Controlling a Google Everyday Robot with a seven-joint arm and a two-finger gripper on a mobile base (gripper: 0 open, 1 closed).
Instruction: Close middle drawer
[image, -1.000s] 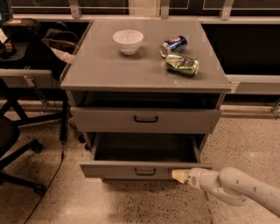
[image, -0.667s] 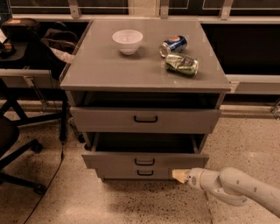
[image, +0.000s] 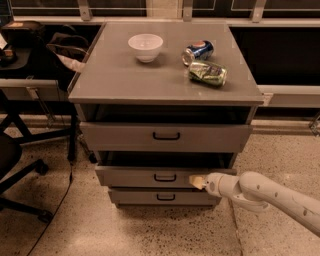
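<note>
The grey cabinet (image: 165, 80) has three drawers. The middle drawer (image: 150, 176) has a low flat front with a small dark loop handle (image: 165, 177). It stands partly open, with a wide dark gap above its front. My gripper (image: 196, 181) comes in from the right on a white arm (image: 270, 195). Its pale tip rests against the right part of the middle drawer's front. The top drawer (image: 165, 136) stands a little out. The bottom drawer (image: 162, 196) looks closed.
On the cabinet top are a white bowl (image: 145, 47), a blue can (image: 197, 52) lying down and a crushed green can (image: 207, 73). An office chair (image: 20, 170) and desk stand at the left. The floor is speckled terrazzo.
The middle drawer has slid in from wide open to partly open. My gripper has followed it inward, staying on the right of its front.
</note>
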